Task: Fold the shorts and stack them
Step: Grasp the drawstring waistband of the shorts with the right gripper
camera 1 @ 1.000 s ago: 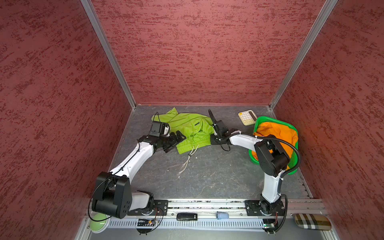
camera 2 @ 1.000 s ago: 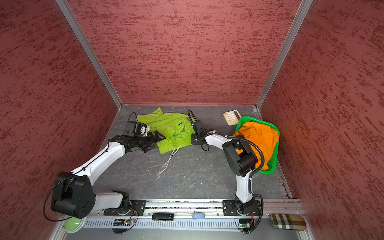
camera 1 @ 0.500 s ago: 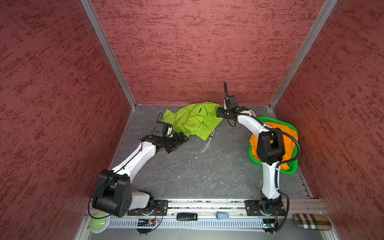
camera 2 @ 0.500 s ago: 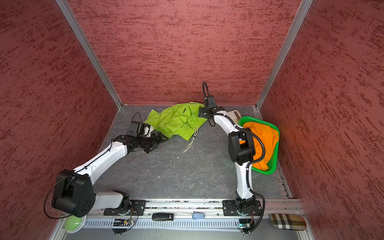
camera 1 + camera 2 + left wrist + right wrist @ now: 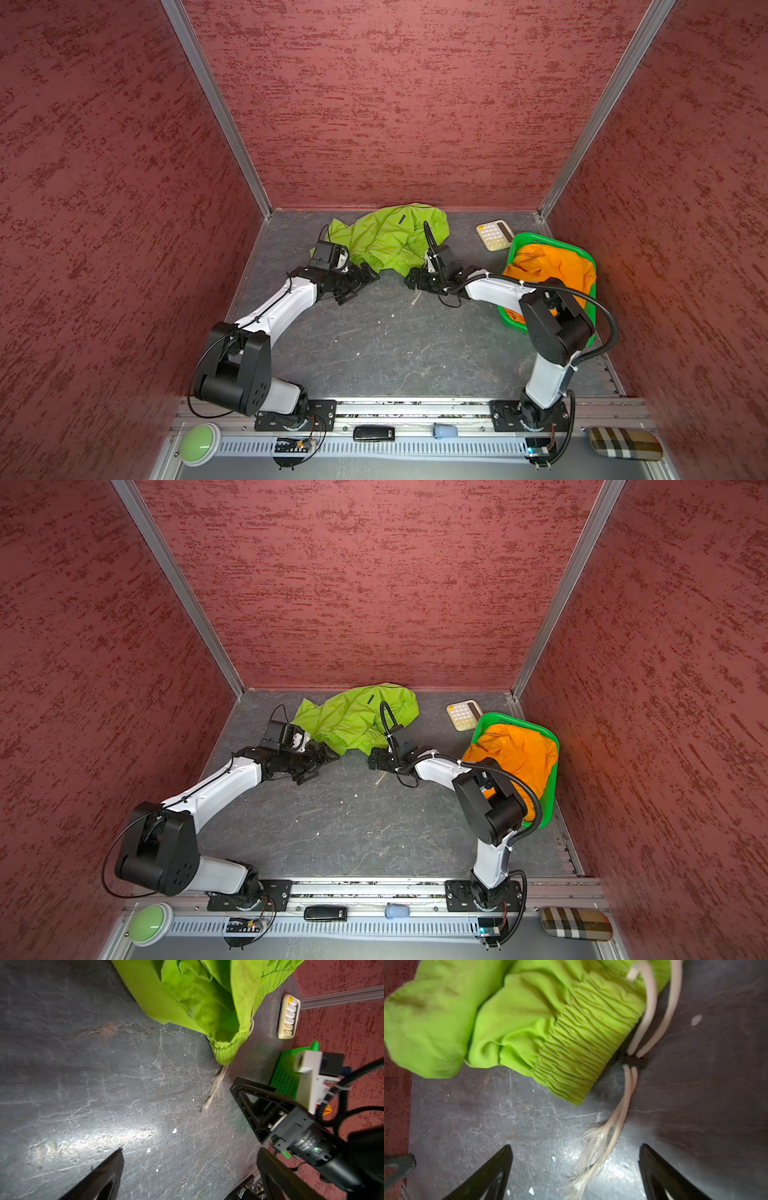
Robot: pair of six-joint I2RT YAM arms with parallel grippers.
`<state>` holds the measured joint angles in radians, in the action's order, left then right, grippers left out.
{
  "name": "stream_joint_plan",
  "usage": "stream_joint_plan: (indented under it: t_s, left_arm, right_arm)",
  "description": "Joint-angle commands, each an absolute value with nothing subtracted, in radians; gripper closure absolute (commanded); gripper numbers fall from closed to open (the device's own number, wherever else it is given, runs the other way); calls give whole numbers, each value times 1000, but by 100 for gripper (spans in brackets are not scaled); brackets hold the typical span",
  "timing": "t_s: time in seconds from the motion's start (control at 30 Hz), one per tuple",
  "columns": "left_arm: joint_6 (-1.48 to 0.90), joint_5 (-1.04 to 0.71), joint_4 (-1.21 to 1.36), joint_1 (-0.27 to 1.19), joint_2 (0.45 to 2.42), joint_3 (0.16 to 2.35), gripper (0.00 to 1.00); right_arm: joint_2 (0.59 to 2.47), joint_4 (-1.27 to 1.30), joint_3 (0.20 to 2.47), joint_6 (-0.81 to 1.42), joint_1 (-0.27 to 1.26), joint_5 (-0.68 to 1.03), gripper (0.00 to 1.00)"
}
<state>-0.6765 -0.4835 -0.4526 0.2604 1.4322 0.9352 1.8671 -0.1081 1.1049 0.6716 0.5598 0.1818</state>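
Observation:
The lime green shorts lie crumpled at the back middle of the table. Their pale drawstring trails out of the gathered waistband onto the table. My right gripper stands open just in front of the shorts, and the frayed string end lies between its fingers without being held. My left gripper is open and empty over bare table, beside the shorts' front left edge. The orange shorts fill the green basket.
The green basket stands at the right edge, behind my right arm. A cream calculator lies at the back right. On the front rail are a green button, a black device and a plaid case. Red walls close in three sides.
My right gripper carried the green shorts up toward the back wall, opened and let them drop, then came down in front of them. The left gripper has barely moved.

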Motion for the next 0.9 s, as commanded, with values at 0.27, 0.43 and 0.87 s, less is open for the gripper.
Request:
stream_joint_plan:
  t_s: [0.27,0.43,0.87]
  left_arm:
    - [-654,-492,-475,244,1351,916,1]
    - [-649,-500,-488,232,1342,928,1]
    - [-703,-538,-430,232,1351,984,1]
  right_arm:
    - [2060,132,1247,805,555,227,37]
    - [2080,3,1321,743,554,124,91]
    - [1970,-633,1962,231,548,-160,100]
